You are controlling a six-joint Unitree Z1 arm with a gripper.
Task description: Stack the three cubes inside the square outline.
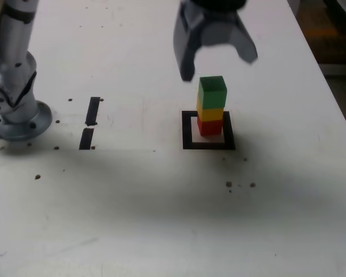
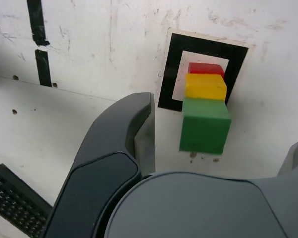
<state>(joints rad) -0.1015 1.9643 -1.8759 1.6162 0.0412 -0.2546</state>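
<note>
- Three cubes: stacked in one column at centre-right of the exterior view, red cube at the base, yellow cube in the middle, green cube on top. The column stands inside the square outline. In the wrist view the same order reads red cube, yellow cube, green cube, with the outline framing the base.
- Table: white, scuffed surface filling most of the exterior view; dark specks lie lower right of the outline.
- Arm base: grey column and round foot at the upper-left edge of the exterior view, well apart from the stack.
- Gripper: at upper centre of the exterior view, above the green cube and apart from it. Jaws are spread wide and hold nothing. In the wrist view the gripper shows one dark finger in the lower-left area, clear of the green cube.
- Tape strips: two short black strips, left of centre in the exterior view, unrelated to the stack.
- Task status: judged complete in placement. All three cubes are stacked and no cube lies loose on the table.
- Alignment: the green cube appears slightly offset from the yellow one. The stack looks stable.
- Remaining: only clearing the gripper away from the column, without touching the top cube.
</note>
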